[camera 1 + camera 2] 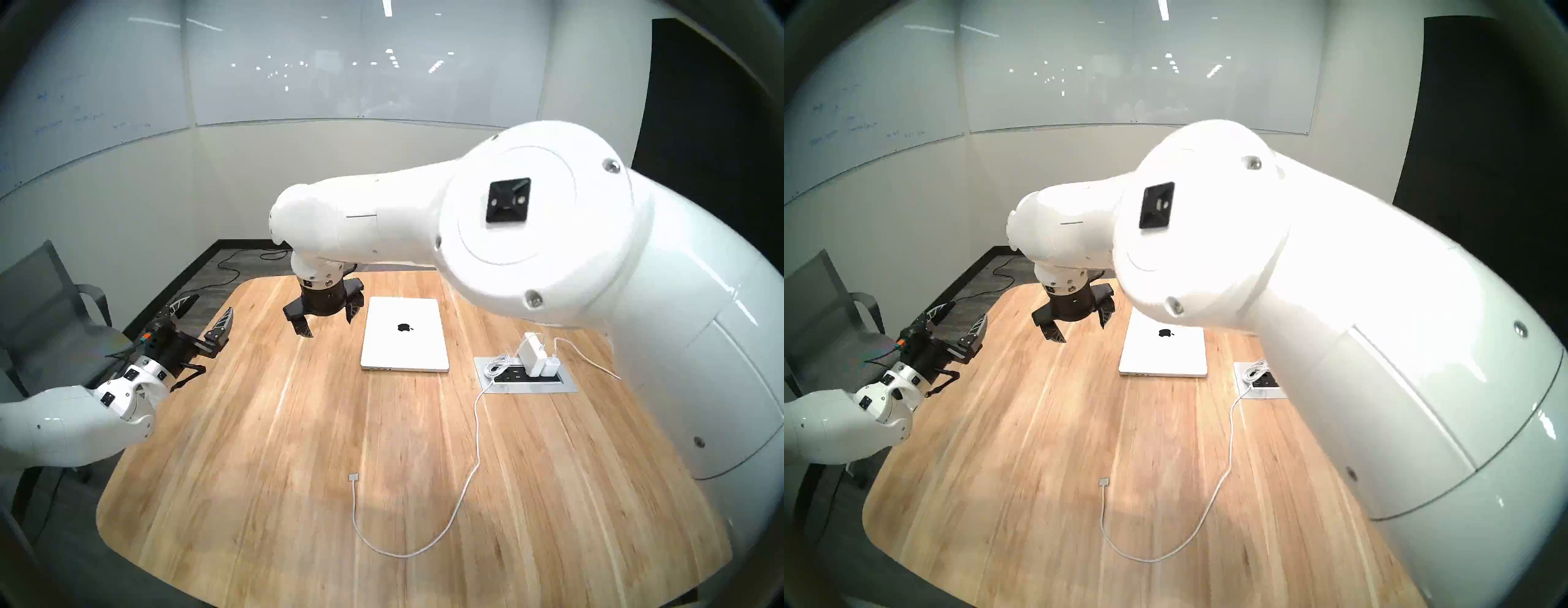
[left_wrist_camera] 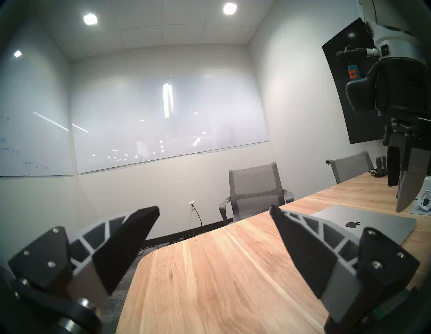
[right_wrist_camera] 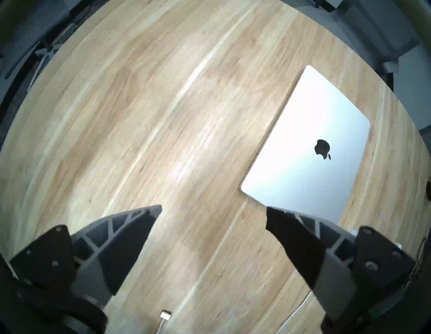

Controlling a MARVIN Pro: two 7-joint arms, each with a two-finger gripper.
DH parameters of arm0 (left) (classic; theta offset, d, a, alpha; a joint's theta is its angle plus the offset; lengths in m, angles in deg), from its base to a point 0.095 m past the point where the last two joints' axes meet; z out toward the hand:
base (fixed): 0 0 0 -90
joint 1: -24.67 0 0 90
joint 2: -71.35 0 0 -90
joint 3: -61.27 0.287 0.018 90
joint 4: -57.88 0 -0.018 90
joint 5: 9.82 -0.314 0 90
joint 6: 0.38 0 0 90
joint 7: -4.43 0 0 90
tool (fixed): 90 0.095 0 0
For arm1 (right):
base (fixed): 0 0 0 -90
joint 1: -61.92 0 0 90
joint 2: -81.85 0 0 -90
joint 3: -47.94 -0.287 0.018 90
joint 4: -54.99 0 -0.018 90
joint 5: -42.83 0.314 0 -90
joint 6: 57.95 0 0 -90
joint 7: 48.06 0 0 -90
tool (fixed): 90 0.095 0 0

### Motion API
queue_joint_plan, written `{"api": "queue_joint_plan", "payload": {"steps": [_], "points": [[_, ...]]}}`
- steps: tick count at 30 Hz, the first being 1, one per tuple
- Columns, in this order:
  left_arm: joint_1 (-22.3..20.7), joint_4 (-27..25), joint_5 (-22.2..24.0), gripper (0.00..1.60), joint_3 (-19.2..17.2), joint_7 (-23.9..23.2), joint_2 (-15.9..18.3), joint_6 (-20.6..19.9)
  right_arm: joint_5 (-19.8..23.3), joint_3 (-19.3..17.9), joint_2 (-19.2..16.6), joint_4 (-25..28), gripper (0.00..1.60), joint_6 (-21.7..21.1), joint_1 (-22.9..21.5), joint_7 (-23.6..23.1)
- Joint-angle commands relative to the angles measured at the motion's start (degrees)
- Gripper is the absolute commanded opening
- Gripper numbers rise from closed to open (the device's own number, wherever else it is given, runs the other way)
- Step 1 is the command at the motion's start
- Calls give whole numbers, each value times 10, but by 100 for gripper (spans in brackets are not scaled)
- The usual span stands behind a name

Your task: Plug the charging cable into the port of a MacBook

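Note:
The closed silver MacBook (image 1: 405, 335) lies on the wooden table (image 1: 275, 424), black apple logo up. Faint dark port slots (image 1: 382, 368) mark its near edge, too small to tell apart. The charging cable (image 1: 475, 429) runs from a white power brick (image 1: 530, 352) in a loop to its flat connector tip (image 1: 353, 477), which lies loose near the front. My right gripper (image 1: 329, 325) hangs open and empty above the table, left of the MacBook (image 3: 307, 149); the tip (image 3: 165, 315) shows below it. My left gripper (image 1: 211, 305) is open and empty over the table's left edge.
A recessed outlet box (image 1: 564, 384) right of the laptop holds the brick, a bundled white cord (image 1: 498, 365) and a smaller charger (image 1: 551, 367). A grey chair (image 1: 46, 305) stands at the left, others (image 2: 254, 189) beyond the far edge. My right upper arm hides the table's right side.

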Motion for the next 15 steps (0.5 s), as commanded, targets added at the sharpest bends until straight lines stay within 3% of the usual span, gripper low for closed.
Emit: {"api": "queue_joint_plan", "payload": {"steps": [1, 7, 15], "points": [[-9, -1, 0, 160, -8, 1, 1, 4, 0, -47, 0, -68, 160, 1, 46, 70], [-9, -1, 0, 160, -7, 0, 1, 3, 0, -98, 0, -106, 160, 43, 78, 122], [-9, -1, 0, 160, -7, 0, 1, 4, 0, -168, 0, -119, 160, 67, 94, 200]]}}
